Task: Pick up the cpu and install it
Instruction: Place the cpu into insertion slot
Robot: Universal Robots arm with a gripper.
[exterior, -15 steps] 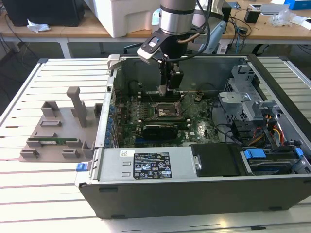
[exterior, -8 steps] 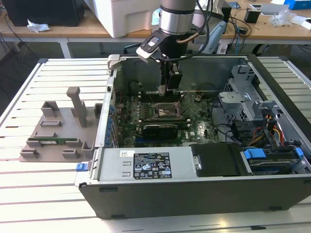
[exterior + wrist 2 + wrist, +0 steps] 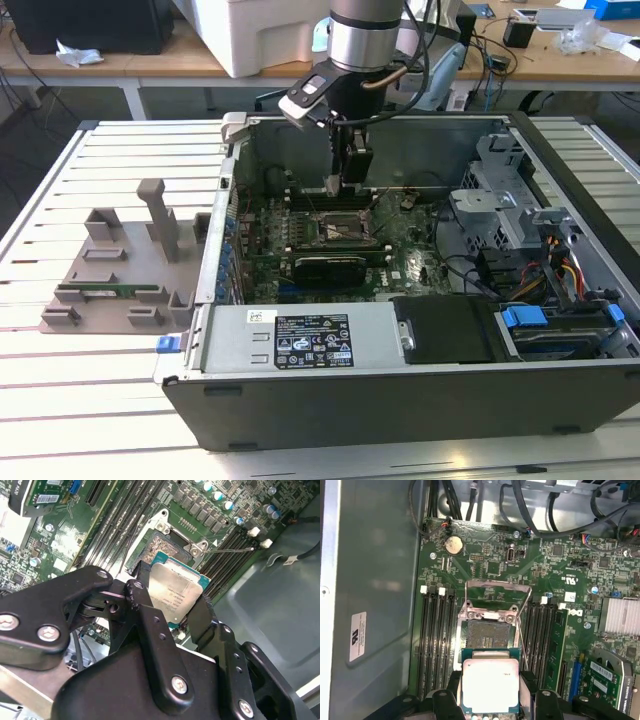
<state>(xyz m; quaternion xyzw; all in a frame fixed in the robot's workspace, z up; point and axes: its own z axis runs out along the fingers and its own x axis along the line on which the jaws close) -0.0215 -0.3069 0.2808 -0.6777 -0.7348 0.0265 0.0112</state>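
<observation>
Partly hidden in the claw [image 3: 172, 602], the cpu [image 3: 177, 586] near the socket [image 3: 487, 635].

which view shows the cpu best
Second wrist view: the cpu is closest, silvery top plain, in the gripper. The first wrist view hides one edge of it; the exterior view has it too small to tell.

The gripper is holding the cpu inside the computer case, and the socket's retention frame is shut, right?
Not quite: the retention frame is swung open, leaving the socket bare, as the first wrist view shows. The gripper does hold the cpu inside the computer case.
</observation>
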